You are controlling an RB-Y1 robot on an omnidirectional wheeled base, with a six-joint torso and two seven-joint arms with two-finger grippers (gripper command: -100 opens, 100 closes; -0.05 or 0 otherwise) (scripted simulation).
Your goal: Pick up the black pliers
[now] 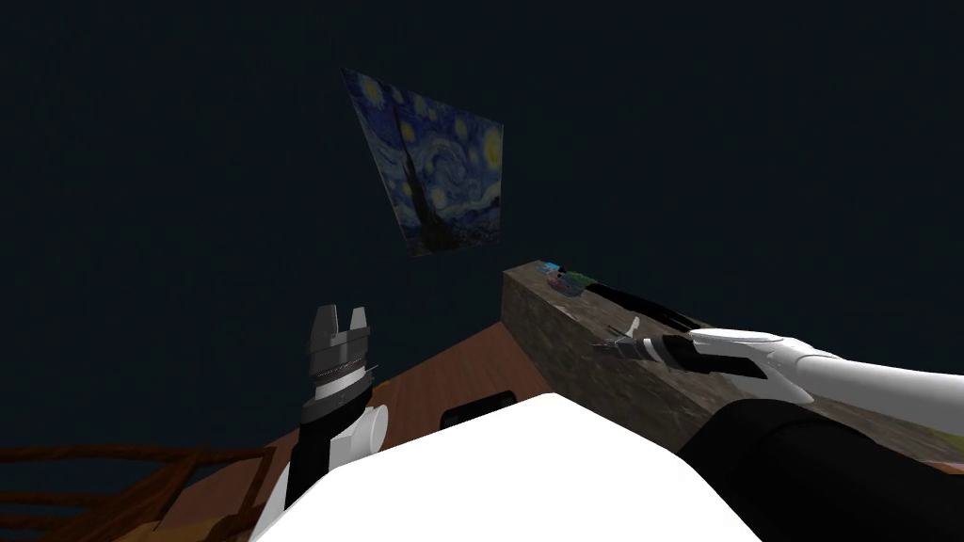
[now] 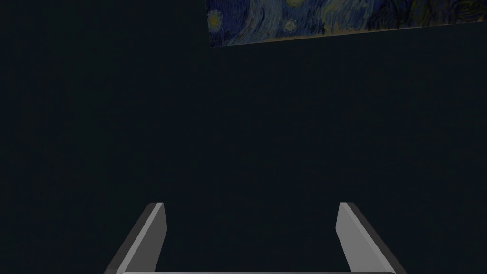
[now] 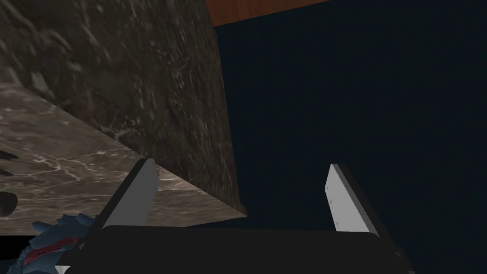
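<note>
Right gripper, fingers spread, hovers at the marble bench's end corner, one finger over the top and one past the edge, its arm stretched low. The black pliers lie just beyond, near a blue-green object. Left gripper is raised off the bench, fingers spread.

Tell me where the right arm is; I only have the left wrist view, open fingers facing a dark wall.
Observer: In the head view the right gripper reaches over the top of a brown marbled stone counter.
Operator: Fingers open?
Observer: Yes, the right wrist view shows them wide apart, gripping nothing.
Operator: Any black pliers?
Observer: A long black object lies on the counter top close to that gripper; I cannot tell whether it is the pliers.
</note>
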